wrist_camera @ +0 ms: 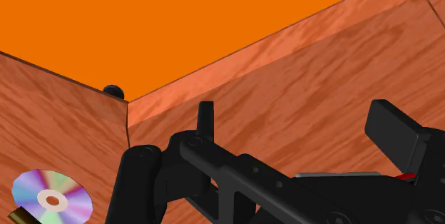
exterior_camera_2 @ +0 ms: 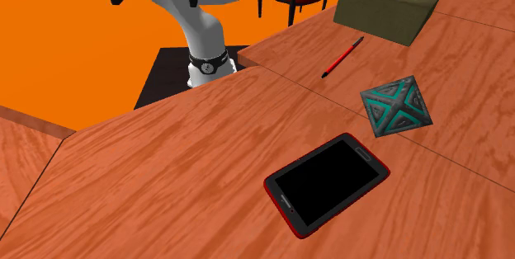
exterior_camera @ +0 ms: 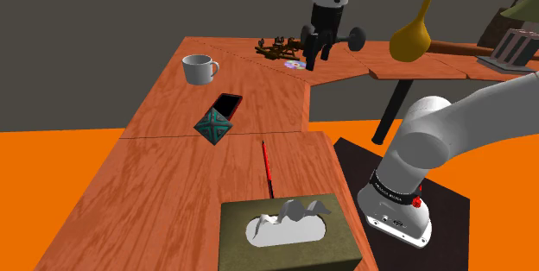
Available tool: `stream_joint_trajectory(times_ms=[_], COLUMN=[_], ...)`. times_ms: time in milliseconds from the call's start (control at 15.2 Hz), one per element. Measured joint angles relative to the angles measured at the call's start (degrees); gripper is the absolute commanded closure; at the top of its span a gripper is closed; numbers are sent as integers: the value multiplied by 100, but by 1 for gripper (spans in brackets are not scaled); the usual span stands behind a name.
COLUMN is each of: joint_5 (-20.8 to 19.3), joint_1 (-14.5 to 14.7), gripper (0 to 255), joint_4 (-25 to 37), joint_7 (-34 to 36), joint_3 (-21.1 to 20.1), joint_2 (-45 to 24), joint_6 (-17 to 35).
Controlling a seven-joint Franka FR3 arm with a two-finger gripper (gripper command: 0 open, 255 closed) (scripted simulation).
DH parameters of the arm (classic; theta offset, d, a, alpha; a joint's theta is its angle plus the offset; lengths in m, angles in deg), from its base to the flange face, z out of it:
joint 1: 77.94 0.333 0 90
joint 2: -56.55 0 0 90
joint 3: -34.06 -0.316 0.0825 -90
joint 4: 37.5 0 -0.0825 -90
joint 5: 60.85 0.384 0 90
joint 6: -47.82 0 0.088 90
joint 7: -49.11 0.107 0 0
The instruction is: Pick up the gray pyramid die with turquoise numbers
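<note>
The gray pyramid die [exterior_camera: 213,126] with turquoise markings lies on the wooden table, right beside a red-framed tablet [exterior_camera: 227,105]. In the second exterior view the die [exterior_camera_2: 397,105] sits apart from the tablet [exterior_camera_2: 328,183], between it and a red pen [exterior_camera_2: 342,58]. My gripper [exterior_camera: 316,56] hangs open and holds nothing, far beyond the die at the back of the table, high up and off to the side of a shiny disc [exterior_camera: 295,65]. The wrist view has that disc [wrist_camera: 51,200] beside the table's inner corner.
A white mug [exterior_camera: 199,68] stands at the back left. A dark twiggy object [exterior_camera: 278,50], a black dumbbell [exterior_camera: 350,38] and a yellow gourd [exterior_camera: 411,38] crowd the back. The red pen [exterior_camera: 269,167] and a tissue box [exterior_camera: 285,230] lie near the front.
</note>
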Motion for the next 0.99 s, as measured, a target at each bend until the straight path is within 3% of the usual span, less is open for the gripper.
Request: stream_joint_trajectory(times_ms=[198, 990], joint_5=[102, 909], joint_1=[55, 512], gripper=[0, 0], joint_4=[-41, 34], joint_7=[138, 1595], joint_3=[-113, -1399], joint_2=[-26, -1003], joint_6=[108, 1519])
